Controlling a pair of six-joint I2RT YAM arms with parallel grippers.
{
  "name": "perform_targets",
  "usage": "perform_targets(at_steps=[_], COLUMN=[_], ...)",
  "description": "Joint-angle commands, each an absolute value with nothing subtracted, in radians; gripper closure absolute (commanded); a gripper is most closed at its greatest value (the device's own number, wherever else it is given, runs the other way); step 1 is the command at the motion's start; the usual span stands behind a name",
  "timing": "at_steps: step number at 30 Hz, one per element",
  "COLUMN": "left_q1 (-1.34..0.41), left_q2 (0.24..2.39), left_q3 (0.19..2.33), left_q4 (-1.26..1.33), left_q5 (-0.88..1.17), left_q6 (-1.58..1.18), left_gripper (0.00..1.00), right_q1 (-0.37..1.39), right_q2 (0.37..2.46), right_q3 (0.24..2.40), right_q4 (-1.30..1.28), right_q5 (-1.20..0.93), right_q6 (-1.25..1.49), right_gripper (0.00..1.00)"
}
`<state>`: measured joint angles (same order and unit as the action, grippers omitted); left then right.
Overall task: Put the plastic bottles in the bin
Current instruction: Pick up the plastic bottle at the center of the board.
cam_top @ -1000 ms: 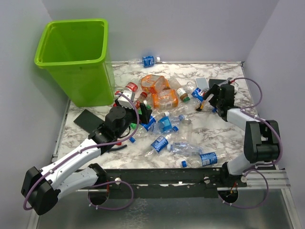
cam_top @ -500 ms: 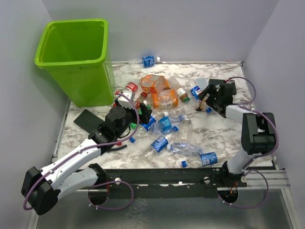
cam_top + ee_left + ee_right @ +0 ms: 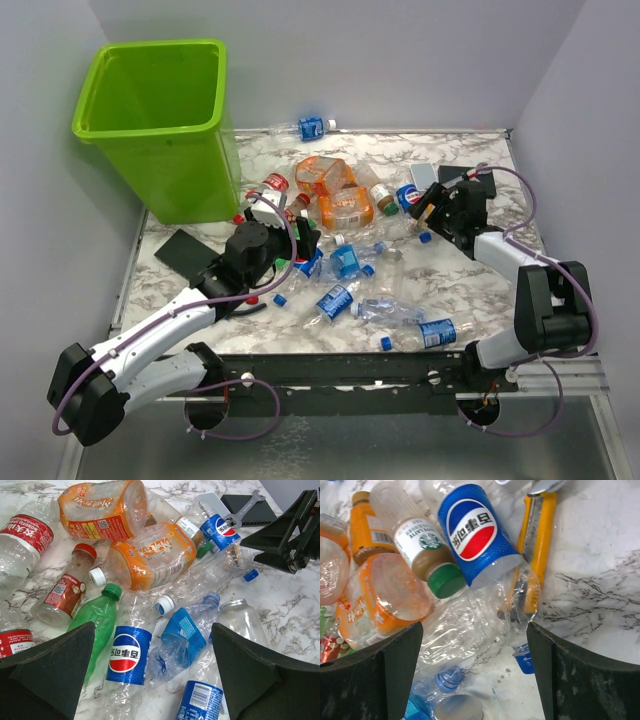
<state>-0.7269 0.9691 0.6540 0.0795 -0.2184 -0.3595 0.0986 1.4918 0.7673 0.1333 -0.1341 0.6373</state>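
Here the bin [image 3: 185, 170] is seen upright at the far left corner of the table [image 3: 470, 285]. The bottles [image 3: 345, 250] are strewn over the marble top to the right of the bin and nearer the arms than it, all outside it. One blue-labelled bottle [image 3: 311, 127] lies apart by the back wall, just right of the bin. A red-labelled bottle [image 3: 272, 184] is found close to the bin's right wall, and two orange bottles [image 3: 335, 190] lie side by side further right.

The left gripper [image 3: 300, 243] is held high over the heap, right of the bin's foot and nearer than it. Its jaws are spread wide and nothing is gripped; a green bottle [image 3: 97, 625] and a Pepsi bottle [image 3: 125, 652] are framed between them in the wrist view.

The right gripper [image 3: 432, 212] is placed well right of the bin, past the orange bottles. Its jaws too are parted and nothing is clamped: a crushed Pepsi bottle [image 3: 470, 532] lies between the fingers, and no contact with either can be made out. Beside it a green-capped bottle [image 3: 422, 550] of brown drink and a yellow-handled tool [image 3: 536, 545] are seen. A black pad [image 3: 185, 250] lies just nearer than the bin's foot.
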Motion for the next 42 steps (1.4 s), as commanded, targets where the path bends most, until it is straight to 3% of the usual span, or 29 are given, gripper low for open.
perform_targets(at_steps=[1,12,25,35,42], left_q1=[-0.729,-0.729,-0.73,-0.729,-0.729], left_q2=[0.977,0.978,0.986,0.954,0.883], left_q3=[0.666,0.666,0.664,0.651,0.598], left_q4=[0.091,0.092,0.093,0.116,0.251], left_q5=[-0.207,-0.2,-0.204,-0.234,-0.286], left_q6=[-0.364,-0.364,-0.364,-0.362,-0.458], left_gripper=[0.01,0.01,0.01,0.01,0.01], right_q1=[0.097,0.096,0.097,0.103,0.156], right_q2=[1.519,1.558,1.508,1.171,0.879], right_q3=[0.76,0.731,0.689,0.654,0.627], right_q4=[0.057,0.038,0.069,-0.066,0.008], right_q5=[-0.082,-0.013,-0.05,-0.099,-0.497], right_q6=[0.635,0.594,0.595,0.567,0.517], right_gripper=[0.13,0.19,0.67,0.92,0.99])
